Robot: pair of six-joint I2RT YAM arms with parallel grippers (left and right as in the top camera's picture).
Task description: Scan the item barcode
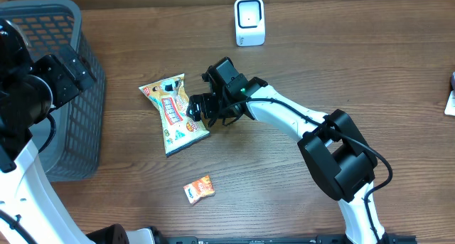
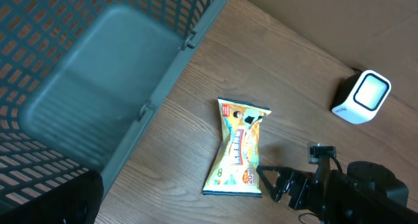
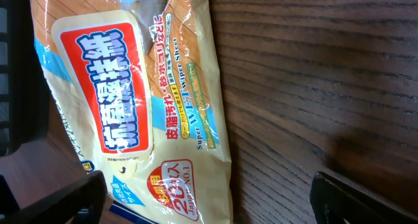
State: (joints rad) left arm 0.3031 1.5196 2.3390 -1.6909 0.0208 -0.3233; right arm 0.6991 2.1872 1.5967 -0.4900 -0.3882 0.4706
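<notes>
- The left arm (image 1: 25,109) rises at the left edge, its wrist bent over the grey mesh basket (image 1: 84,123).
- The left gripper (image 1: 75,70) hangs above the basket's rim. Its jaws stand wide apart with nothing between them.
- The wipes packet (image 1: 173,112) lies flat on the wooden table (image 1: 320,66), just right of the basket and well short of the white scanner (image 1: 249,21) at the far edge.
- The right arm (image 1: 298,119) reaches from the lower right across the table, stretched low toward the packet.
- The right gripper (image 1: 201,110) sits at the packet's right edge, fingers (image 3: 366,198) spread fully and gripping nothing.
- The packet reads "Super WET Wiper Sheet". It also shows white Japanese characters on a red panel and a "20" badge.
</notes>
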